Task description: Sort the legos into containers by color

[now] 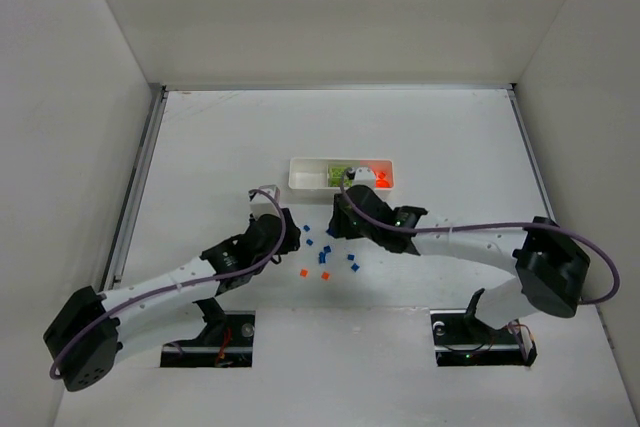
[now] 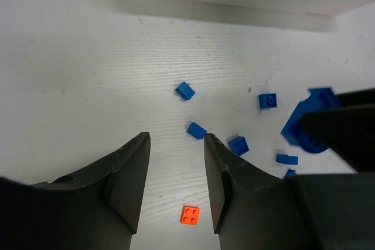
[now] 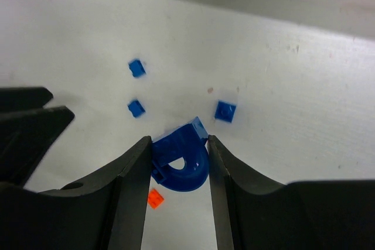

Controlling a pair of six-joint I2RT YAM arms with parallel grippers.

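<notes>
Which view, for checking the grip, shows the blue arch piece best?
Right wrist: the blue arch piece sits clamped in the right gripper. Left wrist: partly hidden behind that gripper. Top external: not discernible.

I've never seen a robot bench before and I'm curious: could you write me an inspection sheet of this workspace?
Surface: white tabletop, a few faint marks.
Job's things: long white plastic tray, lime green pieces in its middle compartment, orange pieces in the right one; small blue bricks and flat orange squares loose on the tabletop.
Clutter: nothing seen.
Hands: left hand open, holding nothing; right hand closed on a blue arched piece.
Cables: a purple cable loops along each arm.
Surroundings: plain white walls on three sides.
</notes>
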